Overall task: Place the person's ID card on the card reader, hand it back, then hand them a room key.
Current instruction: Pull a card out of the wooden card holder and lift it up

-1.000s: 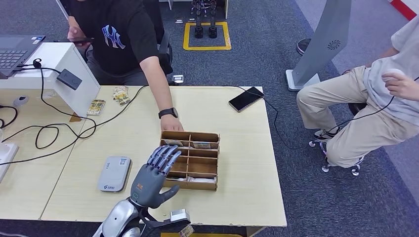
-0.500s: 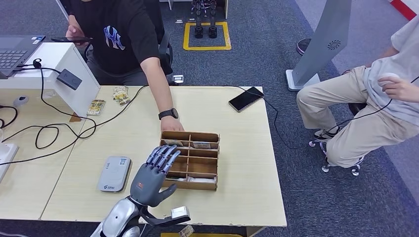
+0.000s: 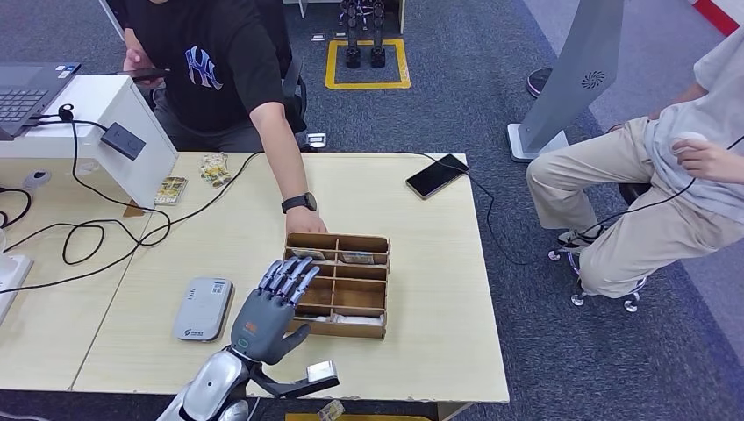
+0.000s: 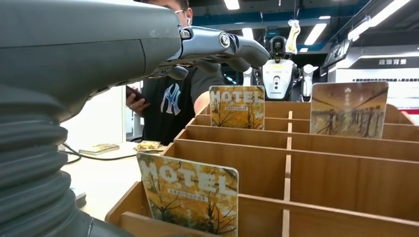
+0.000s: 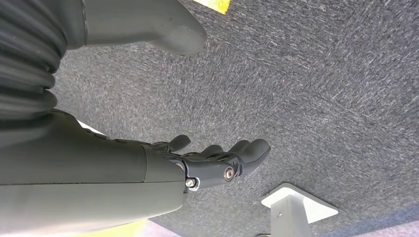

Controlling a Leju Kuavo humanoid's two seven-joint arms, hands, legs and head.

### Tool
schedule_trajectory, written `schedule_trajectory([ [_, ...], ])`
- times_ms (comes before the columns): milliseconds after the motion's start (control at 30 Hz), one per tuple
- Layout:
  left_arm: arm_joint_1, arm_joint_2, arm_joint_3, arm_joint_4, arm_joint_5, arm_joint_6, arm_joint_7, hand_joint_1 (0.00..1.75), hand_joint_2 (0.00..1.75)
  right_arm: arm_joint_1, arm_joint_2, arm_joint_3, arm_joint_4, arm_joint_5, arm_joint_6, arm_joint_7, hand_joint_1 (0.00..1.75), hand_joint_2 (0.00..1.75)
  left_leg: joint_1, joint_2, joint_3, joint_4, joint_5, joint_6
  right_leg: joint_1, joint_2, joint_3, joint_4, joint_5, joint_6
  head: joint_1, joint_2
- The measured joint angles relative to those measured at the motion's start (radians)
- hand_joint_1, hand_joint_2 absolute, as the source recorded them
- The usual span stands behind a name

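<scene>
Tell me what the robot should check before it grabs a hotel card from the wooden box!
1. Left hand free: ok. The left hand holds nothing, fingers spread over the wooden box.
2. Cards there to take: ok. The left wrist view shows hotel cards standing upright in the slots.
3. Hand above a card: cannot tell. The fingers reach over the box's left slots, but which slot is unclear.
4. Way clear: not ok. The person's hand rests at the box's far edge.
5. Right hand out of the way: ok. The right hand hangs over the carpet, holding nothing.
6. Card reader clear: ok. No card lies on it.
</scene>
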Motion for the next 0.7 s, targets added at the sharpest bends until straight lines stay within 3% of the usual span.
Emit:
schedule_trajectory([
  [33,0.000,0.000,0.000,0.002,0.000,0.000,0.000,0.05,1.75,0.000,0.000,0.000,0.000,0.000,0.000,0.000,0.00,1.75,0.000,0.000,0.000,0.000,0.000,0.000,0.000,0.000,0.000,0.000,0.000,0.000,0.000,0.000],
  [167,-0.001,0.000,0.000,0.007,0.000,-0.002,0.001,1.72,1.75,0.000,0.000,0.000,0.000,0.000,0.000,0.000,0.00,1.75,0.000,0.000,0.000,0.000,0.000,0.000,0.000,0.000,0.000,0.000,0.000,0.000,0.000,0.000],
  [700,-0.011,0.003,-0.007,0.029,0.019,-0.046,-0.009,1.75,1.75,0.000,0.000,0.000,0.000,0.003,0.000,0.000,0.00,1.75,0.000,0.000,0.000,0.000,0.000,0.000,0.000,0.000,0.000,0.000,0.000,0.000,0.000,0.000],
])
